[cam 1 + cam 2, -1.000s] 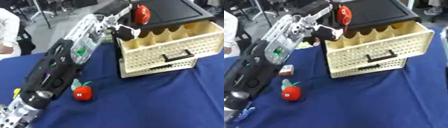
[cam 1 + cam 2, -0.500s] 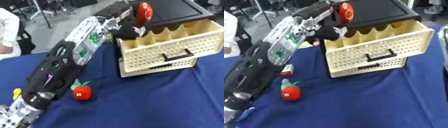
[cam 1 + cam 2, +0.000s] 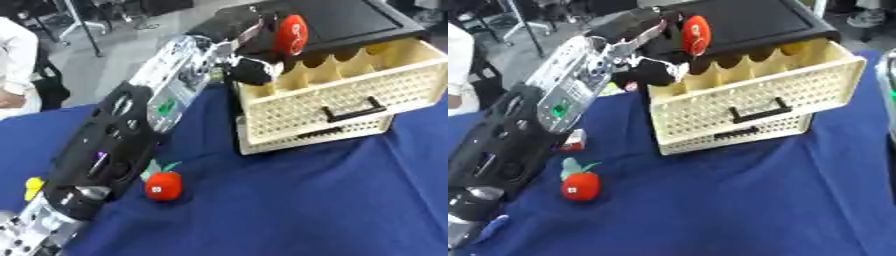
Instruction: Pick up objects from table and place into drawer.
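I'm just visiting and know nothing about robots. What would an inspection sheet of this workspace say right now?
Surface: table under a blue cloth.
Job's things: cream drawer unit, top drawer pulled open; red object above its left end; red tomato-like toy lying on the cloth.
Clutter: small yellow thing at the left edge; small red and white item beside the arm.
Hands: left hand opening, red object at its fingertips; right hand partly in view at the right edge.
Cables: nothing seen.
Surroundings: grey floor; black case behind the drawers.
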`<control>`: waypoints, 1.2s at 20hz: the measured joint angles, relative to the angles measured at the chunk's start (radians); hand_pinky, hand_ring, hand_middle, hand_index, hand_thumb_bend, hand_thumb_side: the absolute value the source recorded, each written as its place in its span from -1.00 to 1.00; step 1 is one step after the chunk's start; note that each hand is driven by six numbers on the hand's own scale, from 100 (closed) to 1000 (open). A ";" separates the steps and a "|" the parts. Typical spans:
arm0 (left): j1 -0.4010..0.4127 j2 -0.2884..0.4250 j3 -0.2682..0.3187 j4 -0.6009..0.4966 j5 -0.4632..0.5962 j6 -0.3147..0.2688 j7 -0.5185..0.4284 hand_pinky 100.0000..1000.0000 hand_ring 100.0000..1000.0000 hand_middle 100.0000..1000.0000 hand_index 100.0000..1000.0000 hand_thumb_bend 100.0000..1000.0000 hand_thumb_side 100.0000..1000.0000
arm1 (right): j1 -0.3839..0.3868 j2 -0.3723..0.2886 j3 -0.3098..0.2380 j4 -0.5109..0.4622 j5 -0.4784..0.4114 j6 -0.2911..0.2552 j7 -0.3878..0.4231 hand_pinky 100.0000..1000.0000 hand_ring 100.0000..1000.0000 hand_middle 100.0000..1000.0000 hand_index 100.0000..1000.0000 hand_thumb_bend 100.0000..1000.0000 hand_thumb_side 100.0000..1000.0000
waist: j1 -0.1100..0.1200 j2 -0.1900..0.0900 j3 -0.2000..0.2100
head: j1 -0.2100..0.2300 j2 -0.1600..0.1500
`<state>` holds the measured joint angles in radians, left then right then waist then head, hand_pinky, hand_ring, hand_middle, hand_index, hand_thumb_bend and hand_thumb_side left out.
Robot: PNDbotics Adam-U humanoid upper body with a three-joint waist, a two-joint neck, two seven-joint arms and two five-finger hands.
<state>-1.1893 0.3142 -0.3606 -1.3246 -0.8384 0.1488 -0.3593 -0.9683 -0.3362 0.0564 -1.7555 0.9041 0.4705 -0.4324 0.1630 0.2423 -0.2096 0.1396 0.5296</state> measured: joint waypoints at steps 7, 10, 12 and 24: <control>0.000 0.000 0.000 -0.001 0.000 0.005 -0.009 -0.21 0.50 0.56 1.00 -1.00 0.17 | 0.000 0.000 0.000 0.000 0.000 -0.002 -0.001 0.26 0.15 0.20 0.57 -1.00 0.88 | -0.001 -0.001 0.000 | 0.002 0.005; 0.000 0.000 0.000 0.000 0.002 0.009 -0.009 -0.13 0.55 0.60 1.00 -1.00 0.36 | 0.000 0.002 0.000 0.000 0.000 -0.003 -0.001 0.26 0.15 0.20 0.57 -1.00 0.88 | -0.004 -0.002 0.000 | 0.003 0.005; 0.000 0.001 0.000 0.002 0.008 0.014 -0.014 -0.12 0.56 0.59 1.00 -1.00 0.32 | 0.000 0.006 0.001 0.000 0.000 -0.004 0.000 0.26 0.15 0.21 0.57 -1.00 0.88 | -0.007 -0.002 -0.003 | 0.005 0.005; 0.001 0.006 0.017 -0.056 0.080 0.044 0.002 -0.31 0.42 0.42 0.85 -1.00 0.25 | 0.000 0.007 0.006 0.001 0.000 -0.005 0.002 0.25 0.16 0.22 0.57 -1.00 0.88 | -0.021 -0.011 0.012 | 0.007 0.012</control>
<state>-1.1887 0.3198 -0.3441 -1.3801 -0.7584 0.1924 -0.3576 -0.9678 -0.3289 0.0623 -1.7546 0.9040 0.4651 -0.4302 0.1423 0.2310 -0.1977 0.1463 0.5420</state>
